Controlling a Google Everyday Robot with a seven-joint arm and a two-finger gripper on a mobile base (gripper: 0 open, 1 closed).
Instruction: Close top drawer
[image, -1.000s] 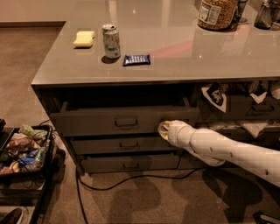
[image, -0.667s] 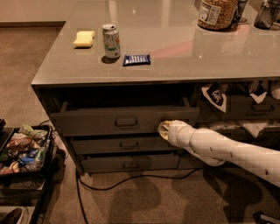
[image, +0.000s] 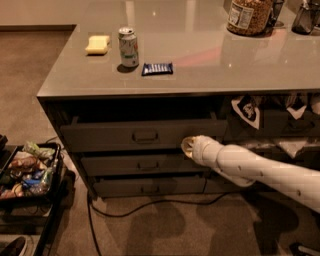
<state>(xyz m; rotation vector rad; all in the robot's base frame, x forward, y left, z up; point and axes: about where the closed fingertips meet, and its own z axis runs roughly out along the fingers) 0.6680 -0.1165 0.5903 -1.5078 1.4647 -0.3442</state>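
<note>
The top drawer (image: 110, 135) is a wide dark-grey drawer under the counter, pulled out a little, with a small metal handle (image: 145, 135) at its middle. A dark gap shows above its front. My white arm reaches in from the lower right. The gripper (image: 187, 147) is at the arm's tip, right against the drawer front at its right end, to the right of the handle.
Two shallower grey drawers (image: 145, 165) sit below. On the counter (image: 240, 65) are a yellow sponge (image: 98, 44), a can (image: 129, 47), a blue packet (image: 157, 68) and a jar (image: 248, 15). Narrow drawers with white pennants (image: 245, 107) are at right. A tray of snacks (image: 30, 167) is on a black cart, and a cable (image: 150, 204) is on the floor.
</note>
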